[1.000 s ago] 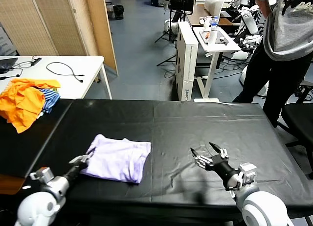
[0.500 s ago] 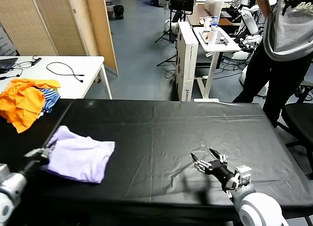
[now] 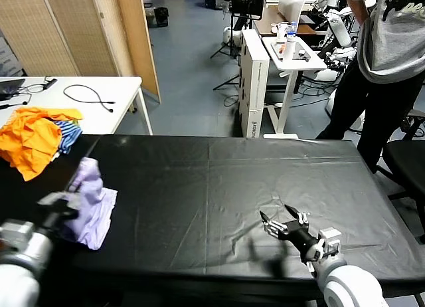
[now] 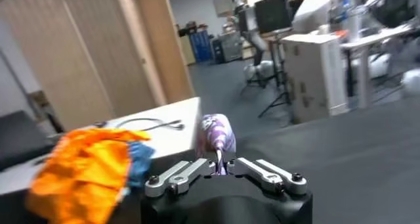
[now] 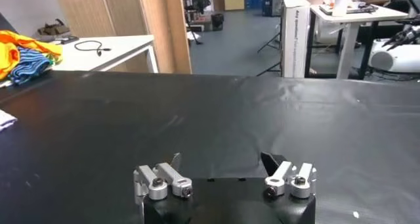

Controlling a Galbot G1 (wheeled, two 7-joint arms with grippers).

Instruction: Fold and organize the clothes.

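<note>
Black table [image 3: 219,181] held the limp, light T-shirt [image 3: 89,201], pinched by the left gripper [image 4: 222,168]; right gripper [image 3: 285,222] gaped empty

One lavender T-shirt [image 3: 93,199]; one heap of orange and striped garments [image 3: 34,135]; two end effectors, left [image 3: 58,206] and right [image 3: 284,222].

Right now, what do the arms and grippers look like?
Both arms end in rounded white shells with grey cuffs. The right gripper has black, pointed fingers on silver linkage bars with dark screws, on a black base. The left gripper has the same silver bars with screws on a black body. No loose cables or markings show.
</note>
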